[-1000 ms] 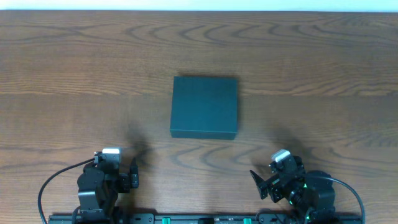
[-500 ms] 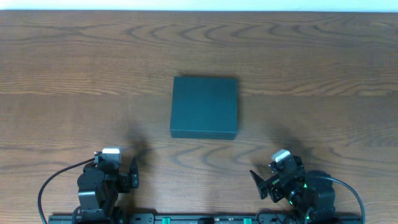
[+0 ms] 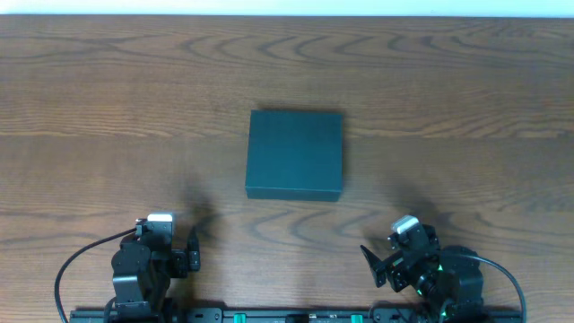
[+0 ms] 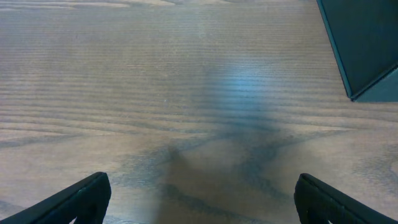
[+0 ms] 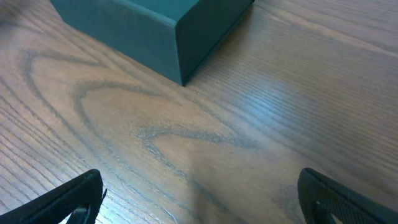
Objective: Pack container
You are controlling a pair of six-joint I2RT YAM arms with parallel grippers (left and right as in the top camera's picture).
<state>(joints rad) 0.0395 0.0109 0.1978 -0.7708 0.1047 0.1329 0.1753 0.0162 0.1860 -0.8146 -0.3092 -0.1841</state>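
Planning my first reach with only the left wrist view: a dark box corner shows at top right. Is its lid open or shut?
Observer: Overhead, the container lies flat with its lid closed.
Operator: Where does it sit relative to both sides?
Observer: Ahead of and between the left pincer and right pincer, touching neither.
Operator: Is the right one ready?
Observer: In the right wrist view its fingers are spread wide with nothing between them, and the container's near corner is ahead to its left.

The box (image 3: 294,154) is coloured plain dark teal-green. Around it, the table (image 3: 108,90) is patterned with brown wood grain.
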